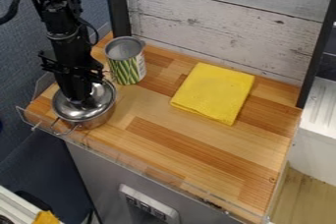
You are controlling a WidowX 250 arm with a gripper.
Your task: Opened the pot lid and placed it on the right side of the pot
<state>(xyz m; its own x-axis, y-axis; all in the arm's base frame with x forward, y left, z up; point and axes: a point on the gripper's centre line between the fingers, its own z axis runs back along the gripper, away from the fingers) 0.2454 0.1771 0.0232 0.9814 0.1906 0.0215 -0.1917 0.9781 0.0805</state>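
Observation:
My gripper (81, 98) hangs low over the metal pot at the left end of the wooden counter, its tips down at the middle of the lid. The shiny lid (98, 101) lies on top of the silver pot (97, 120), whose wire handle sticks out toward the front edge. The lid's knob is hidden by the gripper, and whether the fingers hold it cannot be seen.
An open can (127, 68) with a green-striped label stands just behind the pot, close to the arm. A folded yellow cloth (213, 93) lies at the back centre-right. A low clear rail (151, 168) runs along the counter's front edge.

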